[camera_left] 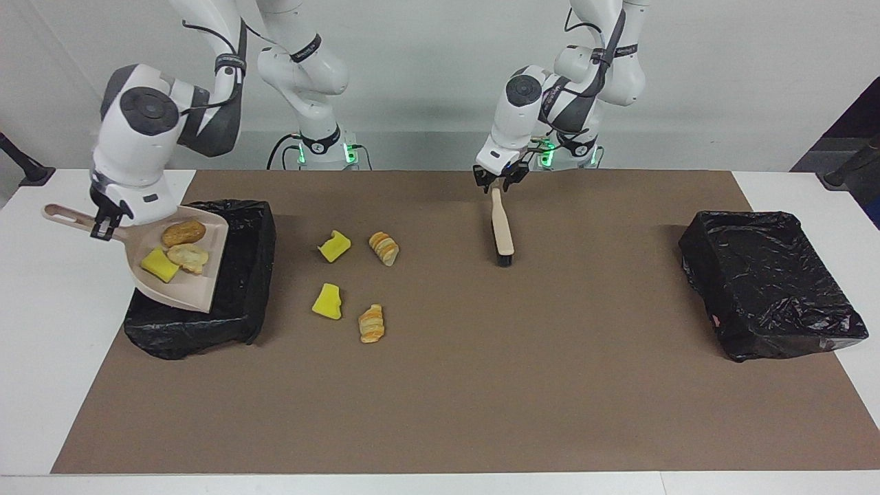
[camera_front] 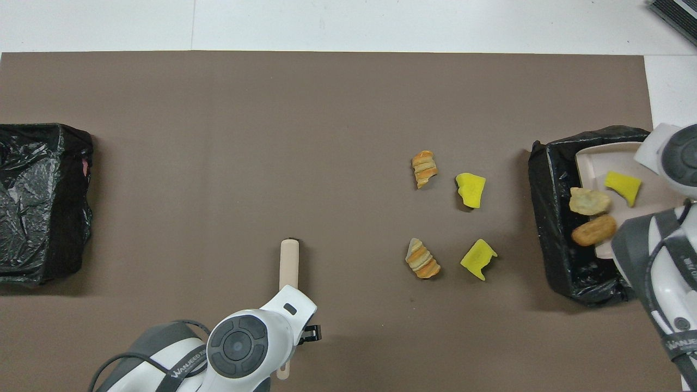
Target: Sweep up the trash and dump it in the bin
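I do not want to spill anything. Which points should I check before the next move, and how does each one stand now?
1. Right gripper grips the dustpan by its handle: ok.
2. Dustpan's lip is over the bin at the right arm's end: ok.
3. Dustpan emptied: not ok, three pieces lie in it.
4. Mat swept: not ok, four pieces lie on it.
5. Brush in hand: cannot tell; it lies on the mat, left gripper over its handle end.
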